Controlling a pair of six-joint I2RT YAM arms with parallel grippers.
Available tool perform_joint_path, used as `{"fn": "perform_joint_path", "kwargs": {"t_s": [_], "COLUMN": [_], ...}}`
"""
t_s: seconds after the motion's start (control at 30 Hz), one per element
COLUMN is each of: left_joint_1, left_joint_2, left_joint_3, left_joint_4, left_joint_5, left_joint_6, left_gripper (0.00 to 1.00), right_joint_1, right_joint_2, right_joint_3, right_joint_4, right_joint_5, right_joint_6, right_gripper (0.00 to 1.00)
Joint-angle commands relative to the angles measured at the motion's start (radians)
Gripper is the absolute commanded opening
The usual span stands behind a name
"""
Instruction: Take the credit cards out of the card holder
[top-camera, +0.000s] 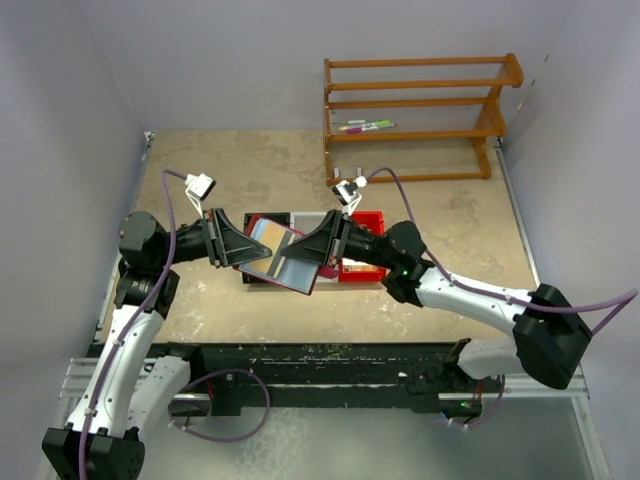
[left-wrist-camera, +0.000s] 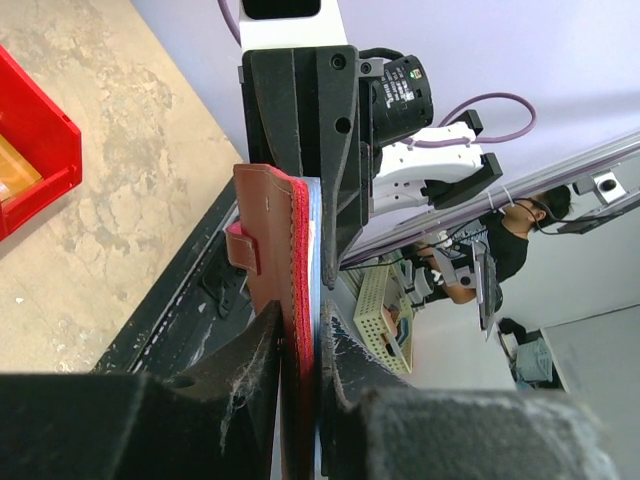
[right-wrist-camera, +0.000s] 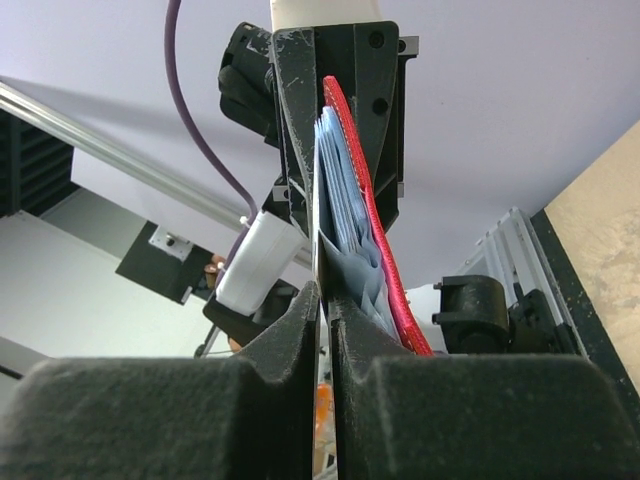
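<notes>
Card holder (top-camera: 283, 262) hangs open above the tabletop (top-camera: 250, 170), left end effector (left-wrist-camera: 298, 315) clamped on its maroon cover, right end effector (right-wrist-camera: 322, 295) pinching a thin inner leaf. Pull straight outward, left grip firm.

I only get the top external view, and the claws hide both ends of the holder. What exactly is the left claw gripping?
Observer: The left wrist view shows the left claw shut on the card holder, clamping its maroon leather near the strap tab.
Operator: And the right claw?
Observer: Its wrist view shows the right claw pinching one thin pale sheet. The blue-grey sleeves and the red cover stand free beside its fingers. Edge-on, I cannot tell card from sleeve.
</notes>
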Motion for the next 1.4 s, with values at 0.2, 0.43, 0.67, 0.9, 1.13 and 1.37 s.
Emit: {"fn": "perform_joint_path", "kwargs": {"t_s": [0.2,0.43,0.67,0.9,1.13,1.37], "left_joint_1": [-0.004,-0.004,-0.004,-0.004,-0.004,-0.004], "left_joint_2": [-0.018,-0.02,-0.016,-0.018,-0.015,0.012], "left_joint_3": [0.062,0.061,0.064,0.066,0.11,0.137], "left_joint_4": [0.062,0.058,0.052,0.01,-0.174,-0.33], "left_joint_5": [0.022,0.02,0.016,0.017,-0.019,-0.058], "left_joint_6": [-0.033,-0.031,-0.023,0.015,0.186,0.328], "left_gripper": [0.18,0.19,0.2,0.2,0.22,0.21], "right_joint_1": [-0.003,-0.003,-0.002,-0.001,-0.001,-0.001], "right_joint_2": [-0.049,-0.053,0.001,0.024,0.015,-0.007], "right_joint_3": [-0.098,-0.065,-0.02,-0.01,-0.014,-0.028], "right_joint_4": [0.124,0.142,0.165,0.175,0.158,0.153], "right_joint_5": [0.017,0.026,0.011,0.018,0.027,0.026], "right_joint_6": [0.037,0.019,0.04,0.052,0.047,0.043], "right_gripper": [0.05,0.27,0.32,0.24,0.25,0.21]}}
